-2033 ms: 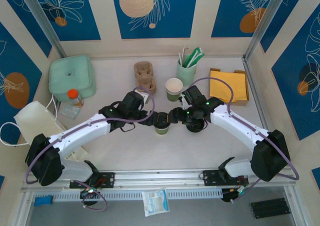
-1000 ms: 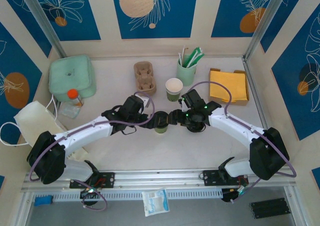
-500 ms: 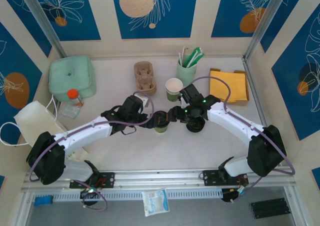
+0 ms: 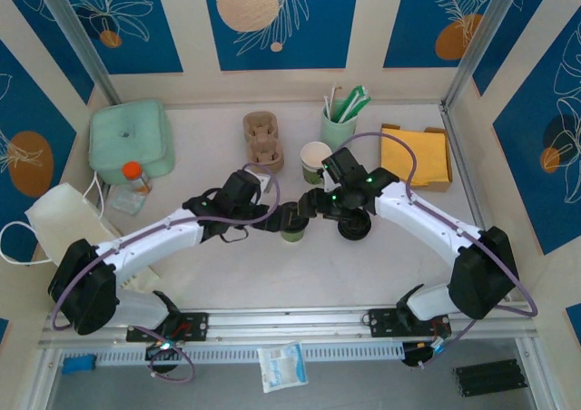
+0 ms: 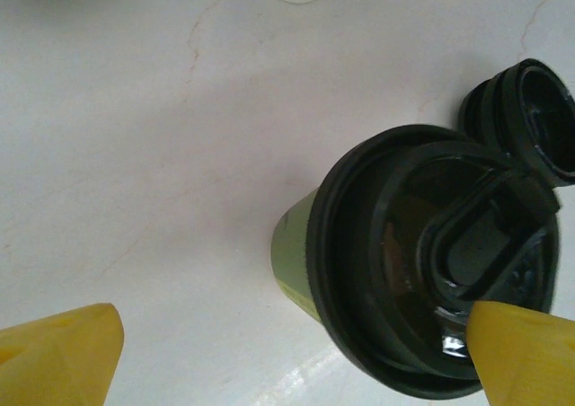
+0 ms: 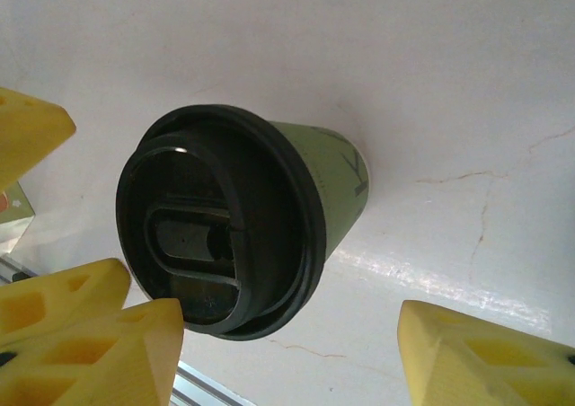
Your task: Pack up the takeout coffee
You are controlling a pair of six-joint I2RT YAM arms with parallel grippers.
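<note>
black-lidded takeout coffee (image 6: pixel 235 210) on white table (image 6: pixel 431 74)

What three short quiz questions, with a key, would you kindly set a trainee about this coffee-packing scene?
1. True or false: the takeout coffee sits in the brown cup carrier.
2. Multiple choice: what is on top of the takeout coffee? A) a black lid; B) a straw; C) nothing.
3. Short answer: is the left hand open or shut?

Key
1. False. It stands on the table, apart from the carrier.
2. A.
3. Open: its yellow fingers are spread wide on either side of the cup.
</note>
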